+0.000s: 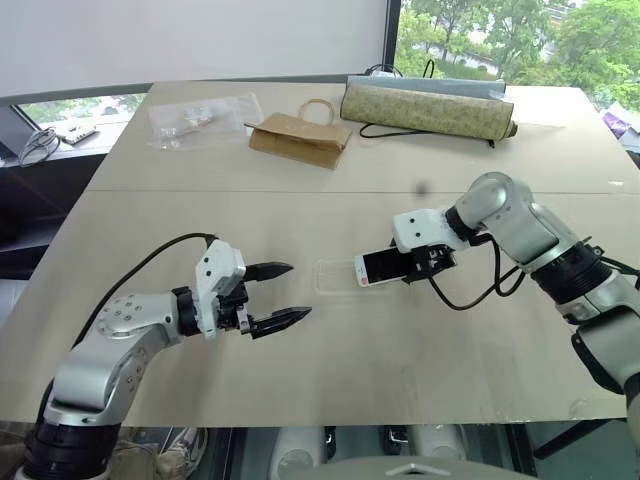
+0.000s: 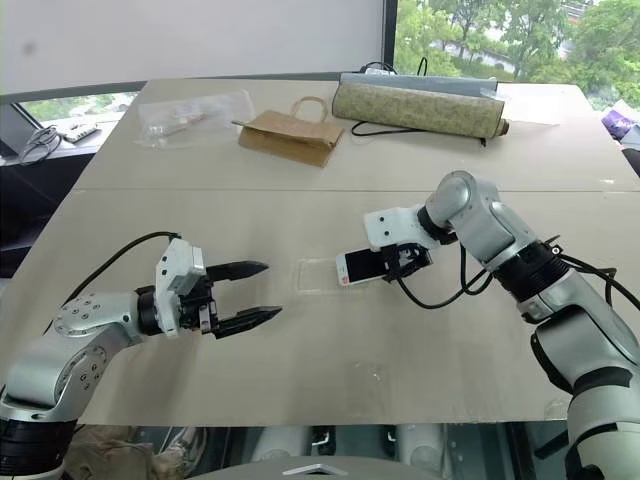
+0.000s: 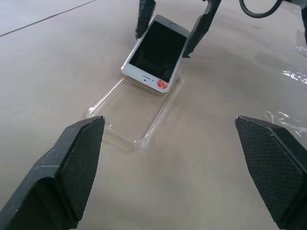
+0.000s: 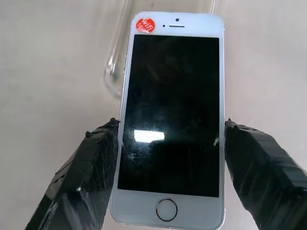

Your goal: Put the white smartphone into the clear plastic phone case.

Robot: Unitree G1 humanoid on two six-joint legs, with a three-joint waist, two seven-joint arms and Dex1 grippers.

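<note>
So the big pale beige tabletop (image 1: 330, 380) carries everything. At the far edge there's a long olive patterned roll-shaped bag (image 1: 428, 110), a flat brown paper bag with a loop handle (image 1: 300, 137) and a crinkly clear plastic bag with small bits inside (image 1: 203, 118), all well away from the action.

The right gripper (image 1: 405, 263) comes in from the right, angled down toward the tabletop, and its two black fingers (image 4: 91, 177) are pressed against the long edges of the small white smartphone with the dark glass screen (image 4: 171, 120), so it's clamped across its width. The phone is screen up, tilted, with a little red round sticker (image 4: 145, 24) on the top bezel. That top end sits at the near end of the thin clear plastic phone case (image 3: 132, 112), which lies flat on the tabletop between both arms; most of the case is uncovered.

The left gripper (image 1: 278, 296) hangs just above the tabletop on the left, pointing at the case, fingers (image 3: 64, 177) spread wide and holding nothing.
</note>
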